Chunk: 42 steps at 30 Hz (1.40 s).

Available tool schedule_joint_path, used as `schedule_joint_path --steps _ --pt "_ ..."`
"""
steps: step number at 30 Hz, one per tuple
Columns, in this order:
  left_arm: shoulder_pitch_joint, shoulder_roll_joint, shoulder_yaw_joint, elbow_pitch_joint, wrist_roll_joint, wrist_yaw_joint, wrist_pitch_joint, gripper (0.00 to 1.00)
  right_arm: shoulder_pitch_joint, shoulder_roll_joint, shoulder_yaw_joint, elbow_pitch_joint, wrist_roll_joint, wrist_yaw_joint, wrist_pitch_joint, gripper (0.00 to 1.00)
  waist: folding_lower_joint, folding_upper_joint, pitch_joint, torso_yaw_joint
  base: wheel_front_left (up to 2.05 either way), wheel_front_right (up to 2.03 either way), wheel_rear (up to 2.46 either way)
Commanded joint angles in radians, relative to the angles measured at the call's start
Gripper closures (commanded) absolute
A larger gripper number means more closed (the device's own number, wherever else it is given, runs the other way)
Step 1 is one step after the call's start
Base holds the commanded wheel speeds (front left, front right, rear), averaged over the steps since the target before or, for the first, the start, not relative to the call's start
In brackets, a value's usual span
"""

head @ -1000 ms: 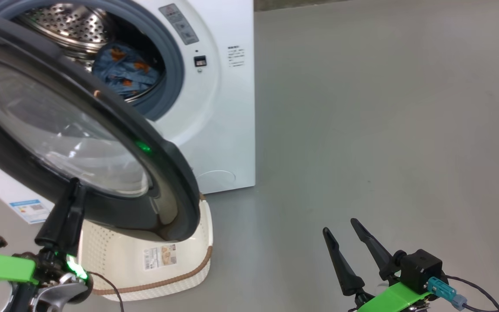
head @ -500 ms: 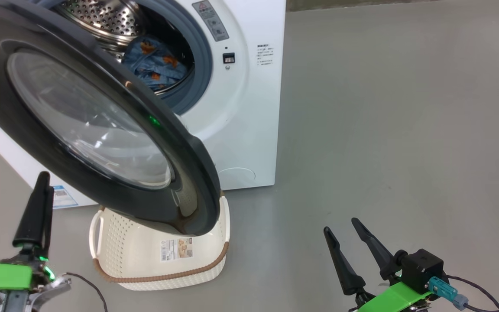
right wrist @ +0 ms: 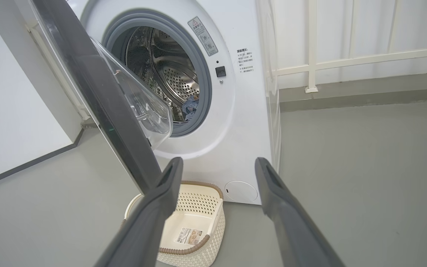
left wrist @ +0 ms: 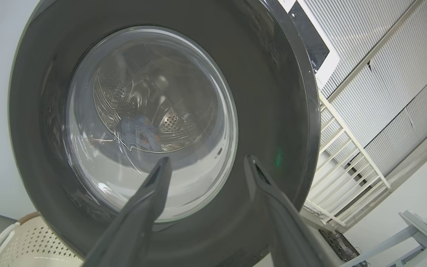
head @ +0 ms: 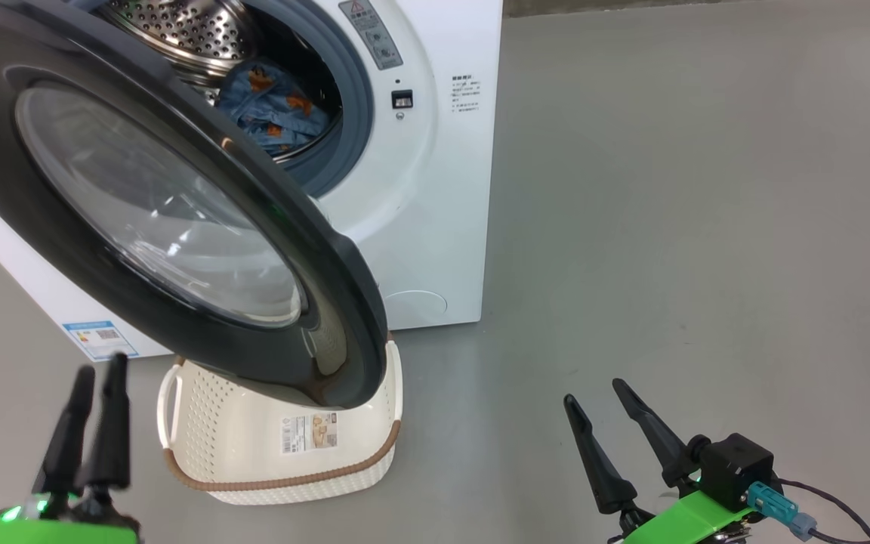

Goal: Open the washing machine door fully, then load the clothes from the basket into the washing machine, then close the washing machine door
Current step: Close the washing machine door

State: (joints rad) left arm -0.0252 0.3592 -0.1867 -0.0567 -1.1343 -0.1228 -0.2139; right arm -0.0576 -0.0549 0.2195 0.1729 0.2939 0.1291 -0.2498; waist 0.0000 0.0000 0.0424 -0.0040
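The white washing machine [head: 435, 227] stands with its black-rimmed door [head: 329, 302] swung partway out over the cream basket [head: 276, 480]. The basket's inside shows just a label on its bottom. Light blue clothes [head: 273, 106] lie in the steel drum. My left gripper [head: 101, 365] is at the lower left, below the door's rim and apart from it. In the left wrist view this gripper [left wrist: 208, 158] is open, pointing at the door [left wrist: 272, 92], with the clothes [left wrist: 139, 129] visible through the glass. My right gripper [head: 593, 393] [right wrist: 219, 160] is open and empty over the floor, right of the basket [right wrist: 217, 222].
Grey floor stretches to the right of the machine. A blue sticker [head: 99, 340] marks the machine's lower left corner. A white railing [right wrist: 311, 59] runs behind the machine, and a white wall [right wrist: 13, 111] stands to its left in the right wrist view.
My left gripper has pulled away from the door's lower rim and opened. The head view has shifted. The right arm has stayed still.
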Motion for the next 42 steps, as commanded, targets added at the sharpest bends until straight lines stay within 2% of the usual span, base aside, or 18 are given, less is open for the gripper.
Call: schedule_joint_path --steps 1,5,12,13,21,31,42 --pt "-0.02 0.046 0.023 -0.003 0.033 -0.008 -0.025 0.0 -0.008 0.005 0.024 -0.028 -0.003 0.002 -0.012 0.0 0.0 0.0 -0.002 0.001 0.0 0.0 0.0" --pt "-0.01 0.076 -0.004 0.043 0.142 -0.008 -0.046 0.0 -0.004 0.005 0.023 -0.028 -0.005 0.002 -0.012 0.0 0.0 0.0 -0.008 0.004 0.0 0.0 0.0" --pt "0.054 0.01 0.082 0.051 0.382 -0.008 -0.048 0.0 -0.001 0.005 0.025 -0.026 -0.006 0.002 -0.012 0.0 0.0 0.0 -0.023 0.005 0.0 0.0 0.0" --pt "0.076 -0.002 0.1 0.05 0.458 -0.008 -0.048 0.0 0.001 0.005 0.026 -0.026 -0.007 0.002 -0.012 0.0 0.0 0.0 -0.028 0.004 0.0 0.0 0.0" --pt "0.141 -0.065 0.172 0.027 0.684 -0.008 -0.048 0.0 0.006 0.005 0.026 -0.025 -0.008 0.002 -0.012 0.0 0.0 0.0 -0.037 0.002 0.0 0.0 0.0" --pt "0.193 -0.13 0.241 0.023 0.823 -0.008 -0.048 0.0 0.007 0.005 0.025 -0.026 -0.009 0.002 -0.012 0.0 0.0 0.0 -0.044 -0.003 0.0 0.0 0.0" --pt "0.212 -0.167 0.272 0.037 0.874 -0.008 -0.048 0.0 0.007 0.005 0.023 -0.028 -0.014 0.002 -0.012 0.0 0.0 0.0 -0.045 -0.011 0.0 0.0 0.0"
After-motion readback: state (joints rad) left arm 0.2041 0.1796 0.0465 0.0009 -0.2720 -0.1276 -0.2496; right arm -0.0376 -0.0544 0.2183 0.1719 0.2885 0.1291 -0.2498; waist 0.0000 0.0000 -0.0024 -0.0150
